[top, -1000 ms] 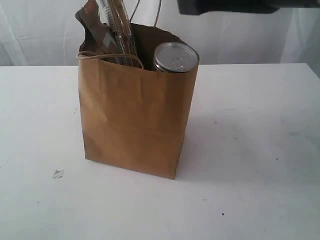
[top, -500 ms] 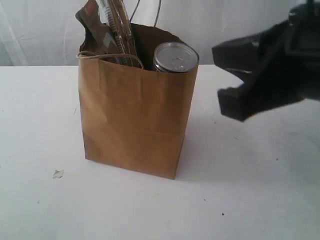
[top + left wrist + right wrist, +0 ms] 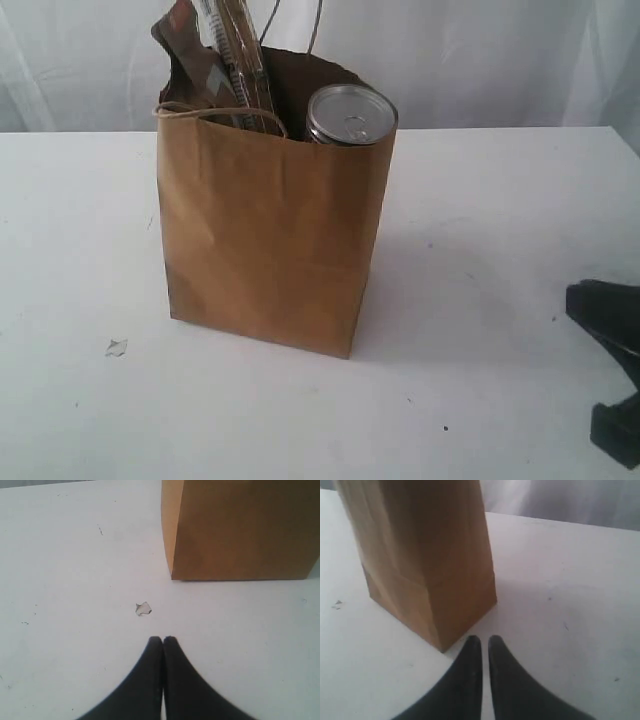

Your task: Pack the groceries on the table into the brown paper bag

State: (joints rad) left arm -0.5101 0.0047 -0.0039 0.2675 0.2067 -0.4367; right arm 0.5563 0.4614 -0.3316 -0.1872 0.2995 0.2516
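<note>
The brown paper bag (image 3: 270, 230) stands upright mid-table (image 3: 500, 200). Out of its open top stick a silver-lidded can (image 3: 350, 113), a clear spaghetti packet (image 3: 235, 50) and a brown pouch (image 3: 190, 55); anything deeper inside is hidden. My left gripper (image 3: 162, 640) is shut and empty, low over the table, a short way from the bag (image 3: 240, 530). My right gripper (image 3: 484, 639) is shut on nothing, high over the table, to the right of the bag (image 3: 420, 555). Part of the right arm (image 3: 610, 310) shows dark at the exterior view's lower right.
A small crumpled scrap (image 3: 116, 347) lies on the table left of the bag, just ahead of the left fingertips (image 3: 143, 608). A white curtain (image 3: 480, 60) hangs behind the table's far edge.
The right arm has come down from the top right of the exterior view, past the bag's right side, to the lower right corner. The bag and its contents have not moved.
</note>
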